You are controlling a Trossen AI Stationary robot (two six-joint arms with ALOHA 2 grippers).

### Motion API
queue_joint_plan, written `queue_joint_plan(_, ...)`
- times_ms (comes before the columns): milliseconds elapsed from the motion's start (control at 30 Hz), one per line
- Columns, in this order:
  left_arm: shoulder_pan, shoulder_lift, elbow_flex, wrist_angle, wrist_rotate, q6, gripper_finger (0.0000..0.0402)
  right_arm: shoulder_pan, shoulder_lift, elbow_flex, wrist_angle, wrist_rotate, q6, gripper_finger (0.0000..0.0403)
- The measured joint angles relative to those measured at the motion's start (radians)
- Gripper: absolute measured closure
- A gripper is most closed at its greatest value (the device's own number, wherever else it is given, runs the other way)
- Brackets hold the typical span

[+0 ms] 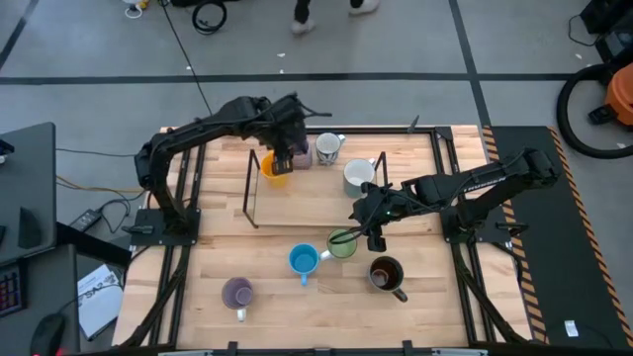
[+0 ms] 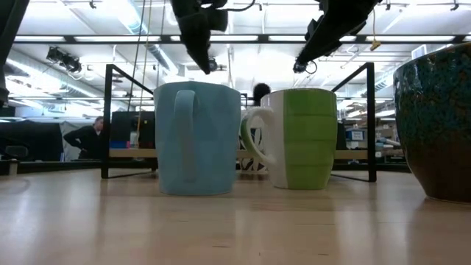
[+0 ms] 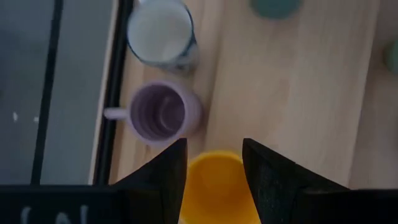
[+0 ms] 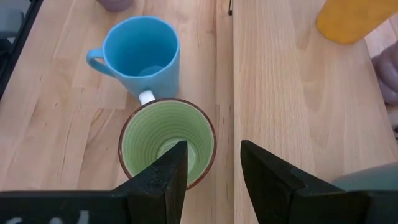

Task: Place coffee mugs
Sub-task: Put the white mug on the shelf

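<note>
Here the green mug, ribbed inside with a brown rim, sits under the spread right gripper; the left gripper, also spread, hangs over the orange mug.

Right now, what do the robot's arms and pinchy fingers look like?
Both arms are black and made of chunky jointed links, bolted to black bases at the table's sides. The right arm has pale lettering along it, too small to read. Each ends in two flat, dark, wedge-shaped fingers; the left gripper and right gripper look alike.
</note>
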Motion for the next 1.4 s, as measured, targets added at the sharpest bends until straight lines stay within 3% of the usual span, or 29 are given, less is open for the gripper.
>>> queue_joint_plan(267, -0.032, -0.205, -0.229, 0.303, 0.023, -0.011, 0.0239, 0.002, 0.000, 0.000, -0.001, 0.001, 0.011, 0.0248)
queue_joint_plan(633, -0.110, -0.493, -0.554, 0.548, 0.021, -0.073, 0.0239, -0.050, 0.000, 0.010, 0.111, -0.021, -0.032, 0.0253)
queue_joint_plan(1067, -0.196, -0.682, -0.894, 0.810, 0.014, -0.177, 0.0240, -0.103, 0.002, 0.112, 0.055, -0.070, -0.046, 0.0255)
queue_joint_plan(1400, -0.264, -0.746, -1.012, 0.888, -0.037, -0.272, 0.0240, -0.132, 0.002, 0.192, 0.009, -0.043, -0.128, 0.0255)
